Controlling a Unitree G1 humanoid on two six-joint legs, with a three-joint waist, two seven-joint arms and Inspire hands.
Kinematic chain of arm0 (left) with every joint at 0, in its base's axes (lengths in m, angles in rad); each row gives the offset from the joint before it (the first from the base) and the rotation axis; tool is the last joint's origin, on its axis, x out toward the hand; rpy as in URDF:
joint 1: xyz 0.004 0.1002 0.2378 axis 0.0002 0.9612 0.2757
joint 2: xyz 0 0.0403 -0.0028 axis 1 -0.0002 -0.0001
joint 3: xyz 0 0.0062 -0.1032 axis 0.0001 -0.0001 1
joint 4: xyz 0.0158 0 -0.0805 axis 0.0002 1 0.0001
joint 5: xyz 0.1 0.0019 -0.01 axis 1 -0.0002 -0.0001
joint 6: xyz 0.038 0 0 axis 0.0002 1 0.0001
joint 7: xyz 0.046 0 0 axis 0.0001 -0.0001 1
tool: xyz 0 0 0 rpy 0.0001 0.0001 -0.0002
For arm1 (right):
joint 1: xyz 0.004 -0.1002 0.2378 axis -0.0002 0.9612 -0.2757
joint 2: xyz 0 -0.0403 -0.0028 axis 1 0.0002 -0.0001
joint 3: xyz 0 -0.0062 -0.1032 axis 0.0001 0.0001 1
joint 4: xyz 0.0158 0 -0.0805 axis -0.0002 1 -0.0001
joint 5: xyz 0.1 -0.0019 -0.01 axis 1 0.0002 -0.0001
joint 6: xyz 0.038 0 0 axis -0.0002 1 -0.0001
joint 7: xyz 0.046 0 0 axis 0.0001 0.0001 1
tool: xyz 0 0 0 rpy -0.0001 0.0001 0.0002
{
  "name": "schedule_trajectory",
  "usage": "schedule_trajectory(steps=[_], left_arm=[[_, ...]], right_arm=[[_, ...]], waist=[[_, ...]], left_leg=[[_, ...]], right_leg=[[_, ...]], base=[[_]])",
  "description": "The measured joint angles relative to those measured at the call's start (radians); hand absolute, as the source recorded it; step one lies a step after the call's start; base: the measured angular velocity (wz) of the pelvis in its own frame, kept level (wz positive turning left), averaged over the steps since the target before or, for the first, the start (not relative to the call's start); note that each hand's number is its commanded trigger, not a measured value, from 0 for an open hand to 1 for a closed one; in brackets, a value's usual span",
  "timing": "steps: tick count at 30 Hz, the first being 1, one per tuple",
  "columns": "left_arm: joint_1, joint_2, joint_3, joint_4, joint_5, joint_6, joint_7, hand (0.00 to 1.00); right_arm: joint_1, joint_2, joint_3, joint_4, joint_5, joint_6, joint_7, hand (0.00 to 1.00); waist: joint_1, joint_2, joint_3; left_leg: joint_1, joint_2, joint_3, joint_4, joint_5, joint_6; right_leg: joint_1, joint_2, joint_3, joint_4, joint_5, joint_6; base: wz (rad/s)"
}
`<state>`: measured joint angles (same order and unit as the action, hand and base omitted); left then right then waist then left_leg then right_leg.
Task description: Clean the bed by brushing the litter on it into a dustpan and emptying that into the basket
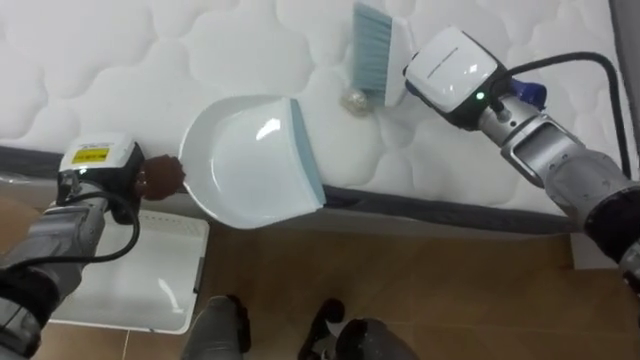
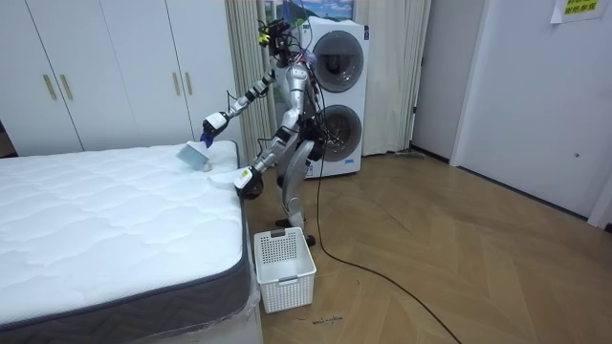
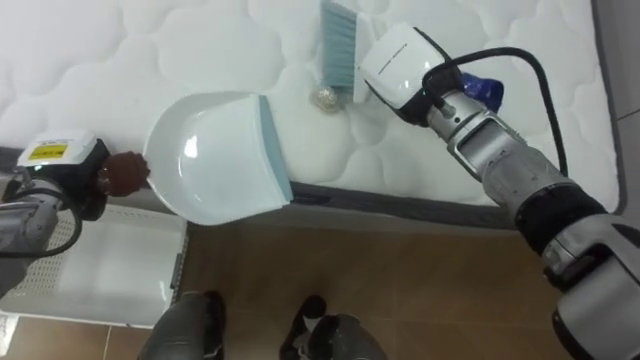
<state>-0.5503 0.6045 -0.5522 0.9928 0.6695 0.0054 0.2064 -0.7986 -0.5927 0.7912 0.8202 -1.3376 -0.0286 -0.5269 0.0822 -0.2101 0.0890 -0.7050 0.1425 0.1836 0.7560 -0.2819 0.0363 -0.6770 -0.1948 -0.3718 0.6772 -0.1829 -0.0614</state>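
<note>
Right hand [image 1: 455,70] at the far right, closed round the dark blue handle of the brush [image 1: 372,50]. Holds the blue bristles low at the white quilted mattress [image 1: 120,60], just beside a small crumpled ball [image 1: 354,101]. Left hand [image 1: 97,162] at the near left, clamped on the brown handle [image 1: 160,177] of the pale dustpan [image 1: 250,160]. Pan half over the bed's near edge, blue lip turned right, near the ball but apart. White basket [image 1: 150,275] below on the wooden floor [image 1: 420,270]. Stands at the bed's corner, stacked washing machines [image 2: 335,96] behind.
</note>
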Motion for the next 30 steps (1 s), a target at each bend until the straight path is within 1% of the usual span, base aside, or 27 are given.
schedule_trajectory(steps=[3, 5, 7, 8, 12, 14, 18, 23, 26, 30], left_arm=[[0.0, 0.0, 0.0, -0.001, 0.0, 0.01, 0.001, 1.0], [-0.001, 0.0, 0.0, -0.001, 0.0, 0.011, 0.001, 1.0], [-0.001, 0.0, 0.0, -0.001, 0.0, 0.012, 0.001, 1.0], [-0.001, 0.0, 0.0, -0.001, 0.0, 0.012, 0.001, 1.0], [-0.002, 0.0, 0.001, -0.001, 0.0, 0.012, 0.001, 1.0], [-0.003, 0.001, 0.002, -0.001, 0.001, 0.01, 0.002, 1.0], [-0.006, 0.003, 0.002, -0.001, 0.001, -0.004, 0.009, 1.0], [-0.014, 0.011, 0.001, 0.0, 0.001, -0.027, 0.009, 1.0], [-0.014, 0.014, 0.002, 0.0, 0.001, -0.041, 0.009, 1.0], [-0.018, 0.016, 0.003, 0.0, 0.0, -0.056, 0.009, 1.0]], right_arm=[[-0.009, -0.002, -0.009, 0.039, -0.043, 0.008, -0.017, 1.0], [-0.009, -0.005, -0.03, 0.046, -0.043, 0.009, -0.023, 1.0], [-0.009, -0.013, -0.041, 0.057, -0.043, 0.029, -0.039, 1.0], [-0.009, -0.015, -0.044, 0.06, -0.043, 0.032, -0.043, 1.0], [-0.009, -0.025, -0.058, 0.084, -0.048, 0.039, -0.063, 1.0], [-0.008, -0.031, -0.058, 0.085, -0.048, 0.042, -0.065, 1.0], [-0.007, -0.04, -0.057, 0.082, -0.047, 0.042, -0.066, 1.0], [-0.003, -0.045, -0.057, 0.076, -0.047, 0.042, -0.061, 1.0], [0.009, -0.048, -0.057, 0.075, -0.047, 0.042, -0.058, 1.0], [0.05, -0.048, -0.057, 0.039, -0.038, 0.04, -0.036, 1.0]], waist=[[-0.005, 0.0, -0.0002], [-0.005, 0.0, -0.0002], [-0.005, -0.001, -0.0001], [-0.005, -0.001, 0.0], [-0.004, -0.001, 0.0005], [0.002, -0.002, 0.001], [0.008, -0.003, 0.0017], [0.008, -0.002, 0.002], [0.009, -0.002, 0.0024], [0.01, 0.0, 0.0037]], left_leg=[[-0.007, 0.001, -0.001, 0.002, 0.001, 0.001], [-0.008, 0.001, -0.004, 0.001, 0.0, 0.001], [-0.008, 0.001, -0.004, 0.001, 0.0, 0.001], [-0.008, 0.001, -0.004, 0.0, 0.0, 0.001], [-0.008, 0.0, -0.001, -0.003, 0.0, 0.001], [-0.008, 0.002, 0.0, -0.007, 0.0, 0.001], [-0.014, 0.009, 0.0, -0.016, 0.001, 0.001], [-0.019, 0.007, -0.004, -0.028, 0.0, 0.001], [-0.02, 0.005, -0.006, -0.032, 0.0, 0.001], [-0.024, 0.005, -0.009, -0.031, 0.0, 0.001]], right_leg=[[-0.004, 0.003, -0.002, -0.001, 0.001, 0.001], [-0.004, 0.003, -0.003, -0.002, 0.0, 0.001], [-0.004, 0.003, -0.004, -0.003, 0.0, 0.001], [-0.004, 0.003, -0.004, -0.003, 0.0, 0.001], [-0.004, 0.005, -0.003, -0.007, 0.001, 0.001], [-0.004, 0.007, -0.002, -0.019, 0.006, 0.001], [-0.004, 0.012, -0.009, -0.04, 0.013, 0.002], [-0.003, 0.014, -0.016, -0.051, 0.015, 0.005], [-0.003, 0.013, -0.018, -0.051, 0.013, 0.008], [-0.004, 0.012, -0.021, -0.05, 0.012, 0.009]], base=[[0.0], [0.0], [0.0], [0.0], [0.0], [-0.07], [-0.02], [0.01], [0.03], [0.0]])
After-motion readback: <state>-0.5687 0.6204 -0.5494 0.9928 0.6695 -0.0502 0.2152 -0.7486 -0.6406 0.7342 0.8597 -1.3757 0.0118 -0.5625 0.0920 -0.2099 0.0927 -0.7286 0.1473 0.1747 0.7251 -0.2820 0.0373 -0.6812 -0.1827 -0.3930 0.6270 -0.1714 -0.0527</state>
